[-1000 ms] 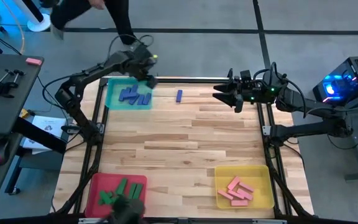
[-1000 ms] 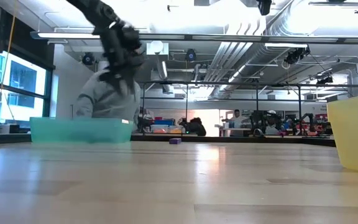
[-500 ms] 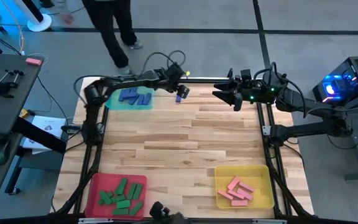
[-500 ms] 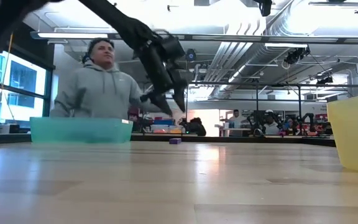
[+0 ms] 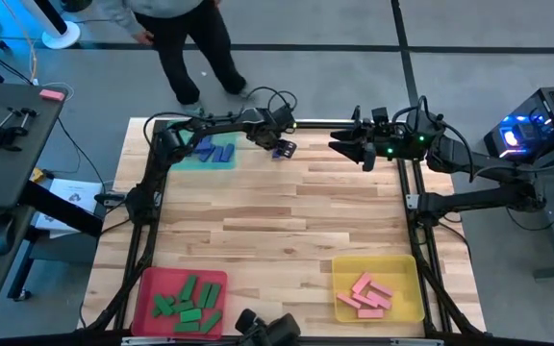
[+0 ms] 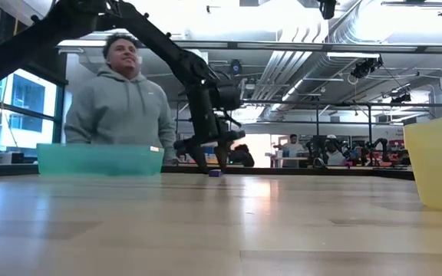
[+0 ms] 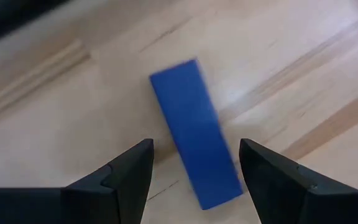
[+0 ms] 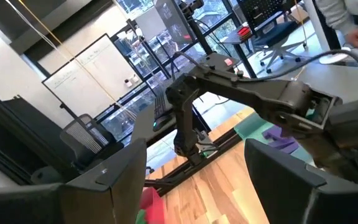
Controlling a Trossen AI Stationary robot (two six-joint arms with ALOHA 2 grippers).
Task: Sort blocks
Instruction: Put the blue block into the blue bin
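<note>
1. With the left claw [image 5: 283, 147] poised low over the lone blue block [image 5: 278, 151] at the far edge of the desk [image 5: 287, 221], the step in hand looks like a pick for the teal tray [image 5: 176, 157].
2. Left claw state: fingers wide apart, holding nothing. In the left wrist view the block [image 7: 195, 132] lies flat on the wood between the two fingers [image 7: 114, 180], touching neither.
3. The block sits skewed to the finger line, not square. I'd rotate the wrist first so the pads close on the long sides; otherwise it may twist or squirt out.
4. Descend straight and stop just short of the wood. The block is thin, so the tips need to go nearly to the surface to get any bite.
5. Centre it: the block runs nearer one finger at its near end. Shift slightly so both pads land together, with no shove.
6. Close slowly and lift vertically before any move sideways.
7. The destination is close: the teal tray is just beside it, already holding several blue blocks [image 5: 208, 148]. Clear the tray wall, then release low.
8. The other trays look done: green blocks [image 5: 187, 303] in the red tray [image 5: 147, 288], pink blocks [image 5: 365, 294] in the yellow tray [image 5: 407, 274]. This seems to be the last stray.
9. The right claw [image 5: 342, 146] is parked at the far right edge, fingers spread, empty, well clear of the pick.
10. A person [image 6: 121, 103] is standing just behind the far edge near the teal tray; keep the swing tight.
</note>
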